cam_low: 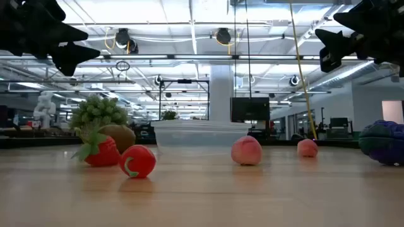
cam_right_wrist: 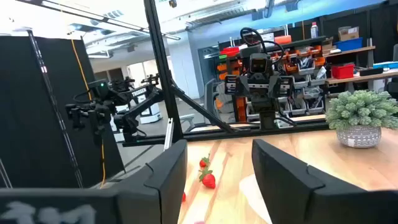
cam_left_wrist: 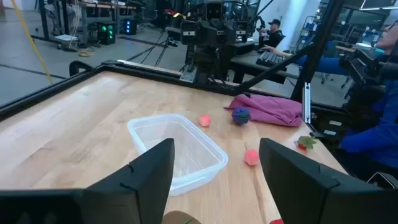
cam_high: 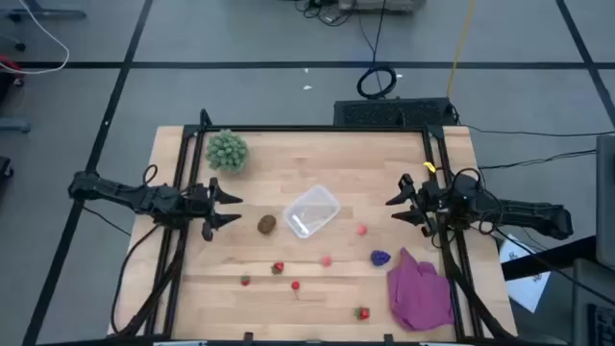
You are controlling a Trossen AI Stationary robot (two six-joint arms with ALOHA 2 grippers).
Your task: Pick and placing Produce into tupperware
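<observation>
Wooden surface (cam_high: pixel 317 163) first: purple cloth (cam_high: pixel 420 291) at its right front corner, green spiky plant (cam_high: pixel 227 151) back left. I see the clear tupperware (cam_high: pixel 311 210) mid-surface, empty. Left hand (cam_high: pixel 231 209) released, fingers apart, holding nothing, aimed at the brown fruit (cam_high: pixel 266 224) beside the tub. Right hand (cam_high: pixel 394 209) likewise parted, empty. Purple cluster (cam_high: pixel 381 258), red and pink fruits (cam_high: pixel 327 259) scattered in front.

- Ceiling lights (cam_low: pixel 189 16) overhead, bright and even; my low view's background is bright but readable.
- My table (cam_high: pixel 317 173) shows only soft, short shadows.
- My fingers (cam_left_wrist: pixel 146 180) blur close up.
</observation>
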